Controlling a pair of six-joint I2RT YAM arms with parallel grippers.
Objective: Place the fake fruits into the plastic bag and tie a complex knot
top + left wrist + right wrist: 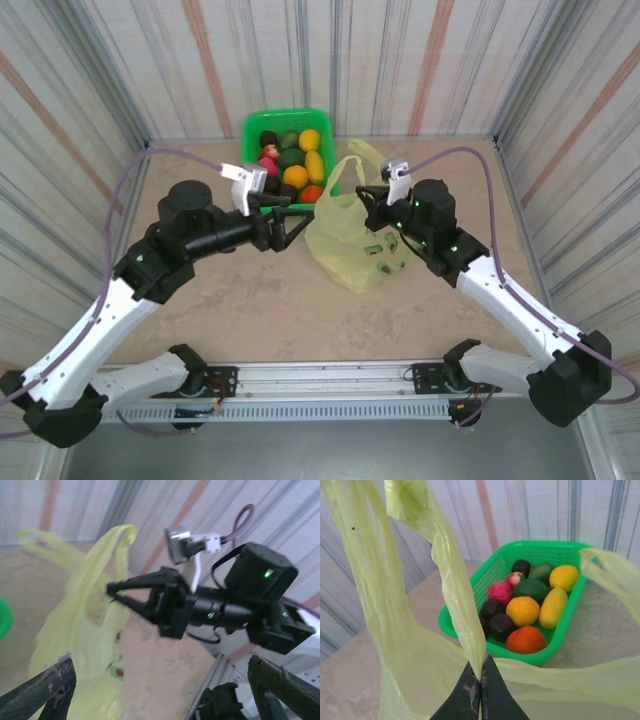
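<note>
- Two claws flank the bag: the left claw (296, 226) is spread wide with nothing in it, just beside the bag's left side.
- Fake fruits (293, 163) of glossy, hard, rounded plastic lie heaped in a rigid green mesh basket (250, 128) at the middle of the tabletop's (200, 300) far edge. They are probably light but slippery, and best pinched across the middle, one at a time.
- Plastic bag (345, 238), a thin, translucent yellow-green film, slumps just beside the basket's right corner. It looks limp and crinkly, and will likely sag unless lifted by its upper edge.
- Right claw (480, 676) is pinched fully closed on a fold of that film.
</note>
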